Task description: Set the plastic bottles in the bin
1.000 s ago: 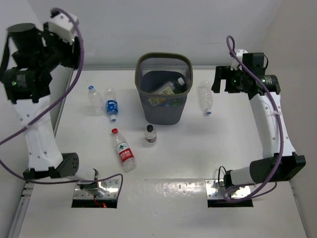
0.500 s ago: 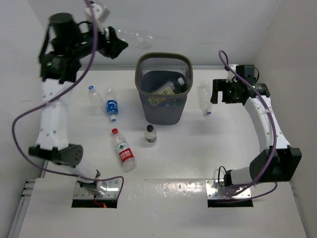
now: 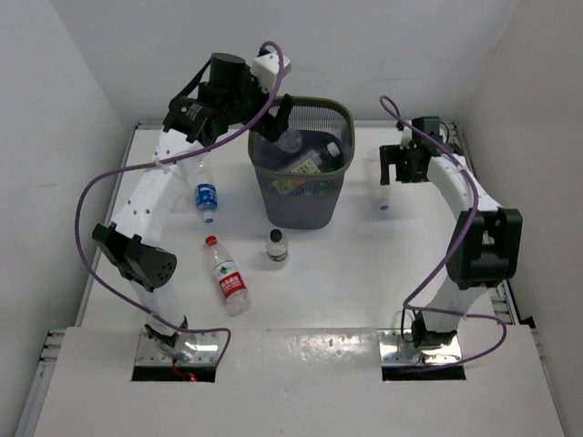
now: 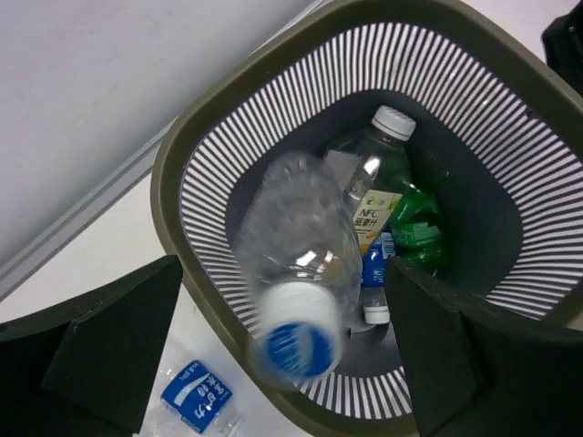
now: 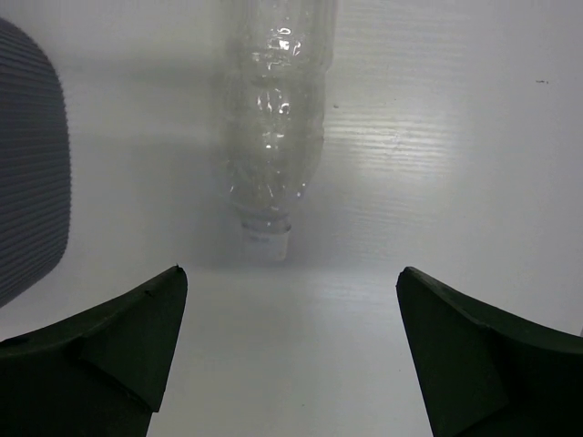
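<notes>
My left gripper [image 3: 281, 116] [image 4: 282, 355] hangs open over the dark mesh bin [image 3: 346, 116] [image 4: 187, 146]. A clear blue-capped bottle [image 4: 296, 273] [image 3: 290, 141] is blurred between the wide fingers, touching neither, over the bin's mouth. Inside lie a white-capped bottle with a yellow-green label [image 4: 373, 182] and a green bottle [image 4: 414, 218]. My right gripper [image 3: 393, 168] [image 5: 290, 355] stands open above the table, just short of a clear bottle [image 5: 273, 137] [image 3: 383, 202] whose cap points at it.
Left of the bin lies a blue-label bottle [image 3: 207, 196] [image 4: 196, 396]. In front of the bin a small black-capped bottle [image 3: 276, 248] stands upright, and a red-white label bottle [image 3: 228, 278] lies nearer me. The bin's wall [image 5: 27, 209] is close on the right gripper's left.
The left arm swung from the far left to above the bin with the clear bottle, and its jaws opened, freeing the bottle. The right gripper moved over the clear bottle on the right.
</notes>
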